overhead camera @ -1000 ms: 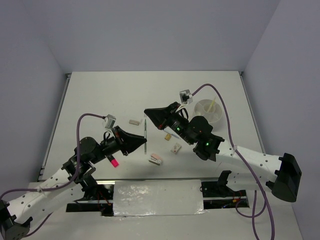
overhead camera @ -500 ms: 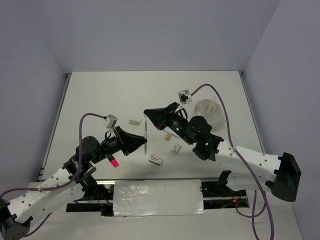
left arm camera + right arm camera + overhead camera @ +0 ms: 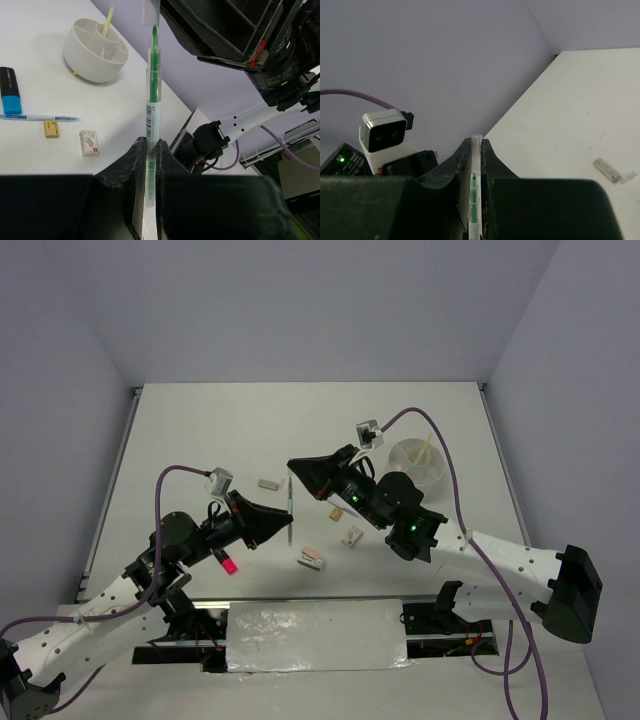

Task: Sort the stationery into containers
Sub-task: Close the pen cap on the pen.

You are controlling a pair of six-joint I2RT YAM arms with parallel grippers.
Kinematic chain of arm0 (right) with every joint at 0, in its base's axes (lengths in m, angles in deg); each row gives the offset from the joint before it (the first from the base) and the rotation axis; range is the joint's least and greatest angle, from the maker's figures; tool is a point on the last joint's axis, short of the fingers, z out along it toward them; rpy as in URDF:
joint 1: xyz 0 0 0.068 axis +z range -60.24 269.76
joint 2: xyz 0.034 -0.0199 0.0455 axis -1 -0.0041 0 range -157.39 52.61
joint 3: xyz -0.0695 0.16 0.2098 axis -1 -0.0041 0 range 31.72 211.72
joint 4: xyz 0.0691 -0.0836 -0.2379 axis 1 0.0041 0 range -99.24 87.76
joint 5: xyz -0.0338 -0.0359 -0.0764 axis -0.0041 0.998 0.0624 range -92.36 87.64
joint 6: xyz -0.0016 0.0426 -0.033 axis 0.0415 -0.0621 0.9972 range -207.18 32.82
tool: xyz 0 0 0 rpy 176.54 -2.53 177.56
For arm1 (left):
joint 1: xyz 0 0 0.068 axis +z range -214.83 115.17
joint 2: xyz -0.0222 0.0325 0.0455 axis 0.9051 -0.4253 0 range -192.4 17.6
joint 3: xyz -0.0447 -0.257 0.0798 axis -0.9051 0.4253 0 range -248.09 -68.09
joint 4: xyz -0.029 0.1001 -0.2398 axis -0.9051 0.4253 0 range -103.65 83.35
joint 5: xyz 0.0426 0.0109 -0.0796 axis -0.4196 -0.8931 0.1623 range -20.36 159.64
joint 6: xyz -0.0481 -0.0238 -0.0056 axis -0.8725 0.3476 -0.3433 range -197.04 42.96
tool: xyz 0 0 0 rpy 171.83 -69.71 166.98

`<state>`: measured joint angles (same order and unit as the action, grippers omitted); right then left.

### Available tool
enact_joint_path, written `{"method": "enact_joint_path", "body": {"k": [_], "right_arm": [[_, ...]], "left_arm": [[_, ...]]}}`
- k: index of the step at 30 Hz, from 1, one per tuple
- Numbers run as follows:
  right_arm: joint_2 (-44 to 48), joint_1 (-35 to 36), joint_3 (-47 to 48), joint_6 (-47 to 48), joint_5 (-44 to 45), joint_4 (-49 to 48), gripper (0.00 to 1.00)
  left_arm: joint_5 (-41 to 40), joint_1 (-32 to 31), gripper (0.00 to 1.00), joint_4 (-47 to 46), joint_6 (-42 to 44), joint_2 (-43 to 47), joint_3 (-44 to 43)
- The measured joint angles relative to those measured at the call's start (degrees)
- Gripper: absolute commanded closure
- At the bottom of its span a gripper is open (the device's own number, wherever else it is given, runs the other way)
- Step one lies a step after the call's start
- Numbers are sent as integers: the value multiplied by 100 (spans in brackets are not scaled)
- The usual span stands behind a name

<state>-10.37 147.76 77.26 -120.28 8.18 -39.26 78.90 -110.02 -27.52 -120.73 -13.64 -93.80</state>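
The pink-ended highlighter [image 3: 228, 565] lies on the tabletop [image 3: 200, 430] close to the near edge, left of the middle, partly under the left arm. A small whitish eraser [image 3: 267, 483] lies on its own near the middle of the tabletop, a little toward the far edge.

Just right of it, the left gripper [image 3: 151, 146] hangs above the middle of the tabletop. Its jaws are pinching the lower barrel of a green pen [image 3: 152, 95], which is off the tabletop and runs from near to far in the top view. The pen's green tip reaches into a clear cap [image 3: 476, 150]. The right gripper [image 3: 476, 144] has its jaws pressed onto that cap, so both arms meet on the one pen. How far the cap sits over the tip cannot be told.

Right of the pen and closer to the near edge lies a sleeved eraser [image 3: 312, 559]. Past it are a tan eraser [image 3: 336, 511] and a white eraser [image 3: 351, 536], near each other but apart. The left wrist view also shows a thin blue pen [image 3: 40, 118] lying just beside the tan eraser, with the blue-ended marker [image 3: 10, 90] close by. The right arm hides the marker and part of the blue pen from above.

The round white tub [image 3: 92, 67] stands near the right edge, about midway between the near and far edges. A pale yellow pen [image 3: 108, 20] leans in one of its compartments.
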Motion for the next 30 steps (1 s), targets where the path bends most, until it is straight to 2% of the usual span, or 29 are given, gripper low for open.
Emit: {"method": "enact_joint_path", "body": {"k": [27, 30], "right_arm": [[-92, 92, -2, 297, -243, -2, 100], [-164, 96, -7, 295, -291, -22, 97]], "left_arm": [[-240, 0, 100, 122, 46, 107, -76], [-286, 0, 100, 153, 105, 92, -76]]}}
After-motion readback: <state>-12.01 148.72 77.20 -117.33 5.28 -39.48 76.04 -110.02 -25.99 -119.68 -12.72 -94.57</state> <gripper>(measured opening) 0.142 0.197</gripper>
